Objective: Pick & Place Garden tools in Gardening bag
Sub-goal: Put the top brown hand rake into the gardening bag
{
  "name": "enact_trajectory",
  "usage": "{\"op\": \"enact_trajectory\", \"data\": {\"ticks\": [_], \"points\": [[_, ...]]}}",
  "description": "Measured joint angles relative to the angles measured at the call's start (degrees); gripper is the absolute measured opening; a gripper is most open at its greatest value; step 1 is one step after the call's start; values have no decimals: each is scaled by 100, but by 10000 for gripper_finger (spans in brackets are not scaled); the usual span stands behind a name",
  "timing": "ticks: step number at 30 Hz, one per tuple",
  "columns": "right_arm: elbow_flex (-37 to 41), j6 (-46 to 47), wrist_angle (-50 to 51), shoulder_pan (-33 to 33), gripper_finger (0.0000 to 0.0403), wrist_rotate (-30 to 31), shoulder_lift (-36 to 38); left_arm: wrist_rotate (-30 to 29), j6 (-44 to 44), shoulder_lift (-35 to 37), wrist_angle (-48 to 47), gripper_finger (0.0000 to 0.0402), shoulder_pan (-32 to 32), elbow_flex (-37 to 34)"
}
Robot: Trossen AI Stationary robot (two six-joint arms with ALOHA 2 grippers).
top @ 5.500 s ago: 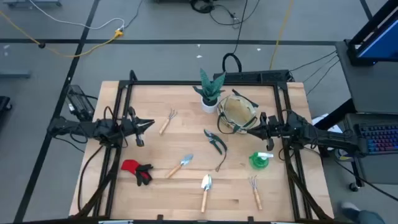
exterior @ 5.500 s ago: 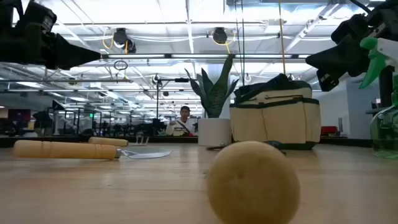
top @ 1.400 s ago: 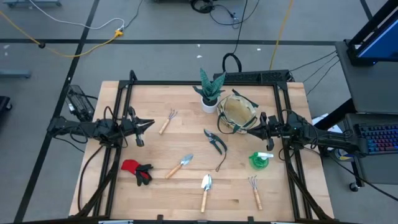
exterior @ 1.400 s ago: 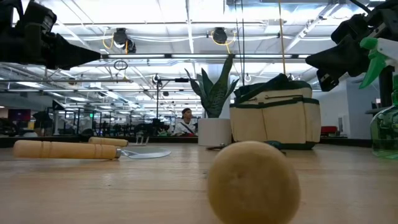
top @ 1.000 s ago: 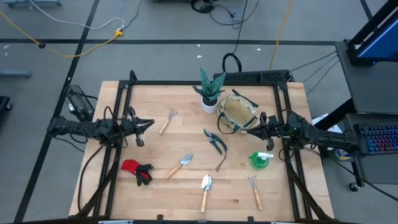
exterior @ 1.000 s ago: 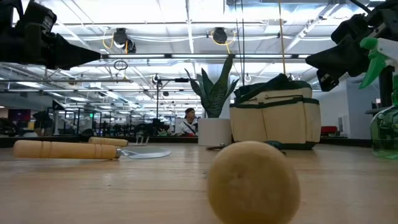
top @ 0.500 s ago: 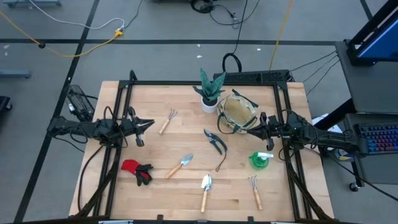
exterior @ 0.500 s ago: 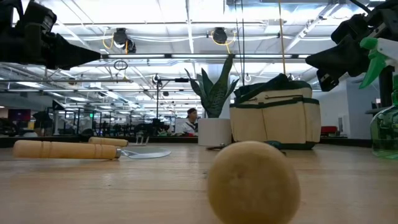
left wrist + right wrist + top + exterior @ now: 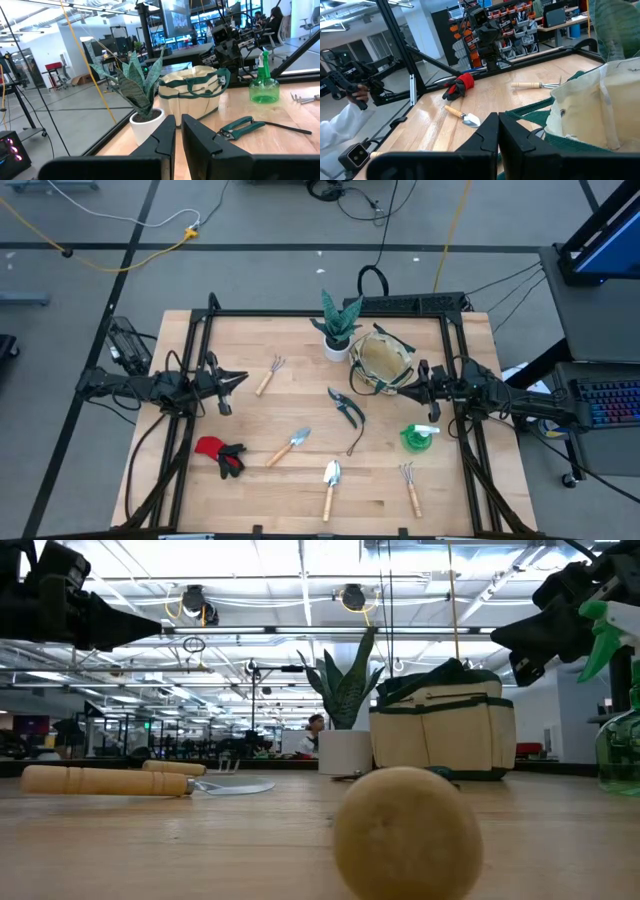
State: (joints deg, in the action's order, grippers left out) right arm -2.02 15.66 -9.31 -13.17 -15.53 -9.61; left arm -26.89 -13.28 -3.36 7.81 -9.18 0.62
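Basically nothing's bagged yet — pruning shears [image 9: 346,408], trowels and gloves [image 9: 220,453] lie spread across the tabletop [image 9: 300,395], so both grippers — left gripper [image 9: 238,378], right gripper [image 9: 393,385] — hover empty, fingers narrow, the right one beside the gardening bag [image 9: 381,361].

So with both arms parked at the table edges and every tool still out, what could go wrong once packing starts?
The gardening bag stands close beside the potted plant, so a reach over it may knock the plant. The bag looks soft, so a lowered tool could catch its rim. The spray bottle stands upright near the right gripper and might tip.
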Motion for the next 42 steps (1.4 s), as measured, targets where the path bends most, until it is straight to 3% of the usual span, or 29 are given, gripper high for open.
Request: {"op": "enact_trajectory", "data": {"ticks": [6, 14, 18, 29, 35, 42], "points": [[-2, -322, -40, -1, 0, 146, 0, 0, 21, 0, 2, 37, -1, 0], [-2, -1439, -980, 0, 0, 1696, -33, 184, 340, 0, 21, 37, 1, 0], [0, -1755, -1526, -2, 4, 1850, -162, 186, 743, 0, 22, 37, -1, 0], [0, -1462, -2336, -2, 107, 1845, -895, 126, 747, -2, 333, 40, 1, 0], [0, -1474, -3110, -2, 146, 1842, -1300, 99, 603, 0, 633, 98, -1, 0], [-2, -1480, -3557, -2, 145, 1845, -1689, 26, 1104, -68, 878, 178, 15, 0]]}}
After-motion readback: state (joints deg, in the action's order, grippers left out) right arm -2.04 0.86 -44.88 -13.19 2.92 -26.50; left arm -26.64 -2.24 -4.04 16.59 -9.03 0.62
